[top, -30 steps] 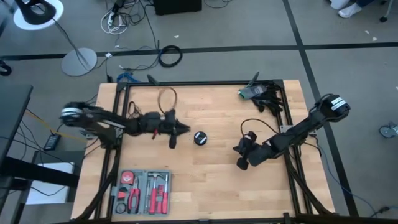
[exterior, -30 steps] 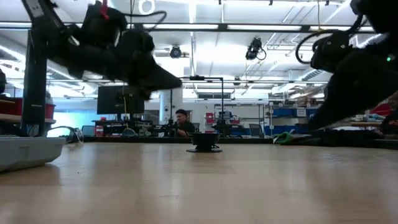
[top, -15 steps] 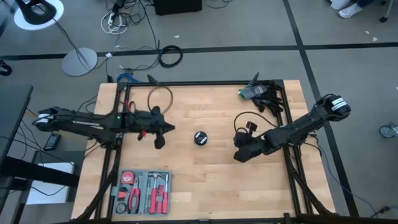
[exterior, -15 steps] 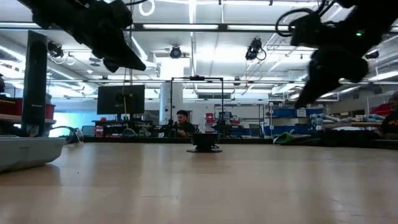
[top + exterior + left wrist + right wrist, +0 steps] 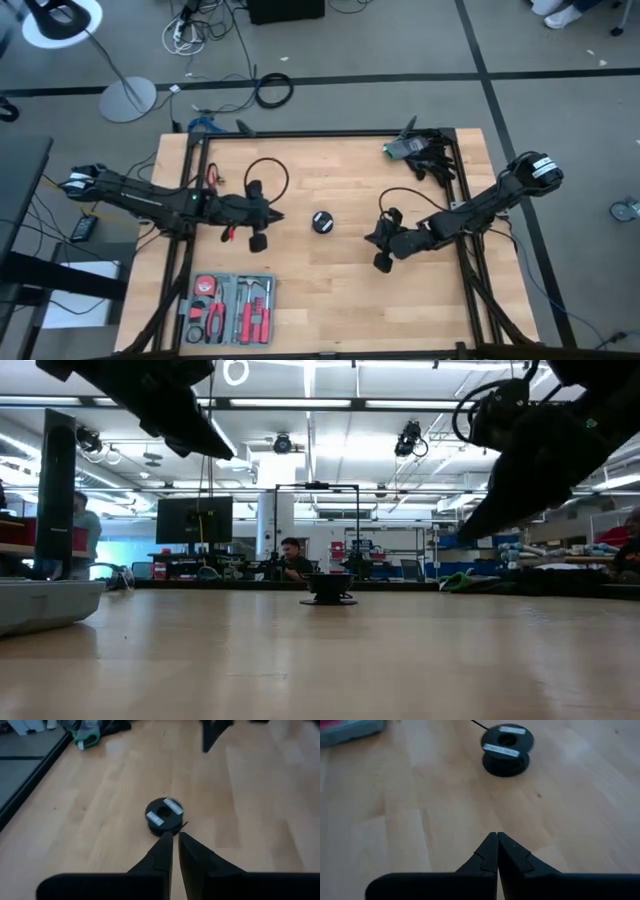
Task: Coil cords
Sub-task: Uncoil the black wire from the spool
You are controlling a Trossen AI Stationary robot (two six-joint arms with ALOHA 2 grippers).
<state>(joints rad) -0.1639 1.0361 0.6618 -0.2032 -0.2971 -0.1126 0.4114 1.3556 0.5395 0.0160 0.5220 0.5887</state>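
Small round black plastic puck [image 5: 321, 222] with two pale labels on top lay flat near wooden table centre, standing alone. Thin black cord end stuck out at its four o'clock edge in left wrist view; rest of cord not discernible.

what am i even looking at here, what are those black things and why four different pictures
It's a robot with two dark arms working at a wooden table; each arm ends in a two-finger gripper. One camera looks straight down, one sits at table height, and one rides on each wrist, looking past that arm's own fingers. The left gripper and right gripper both hover above the table, fingers shut and holding nothing. Between them lies a small round black puck, also seen in both wrist pictures. Near the front left edge sits a tool kit, and dark clutter lies at the far right corner. People in the low picture are in the room behind.
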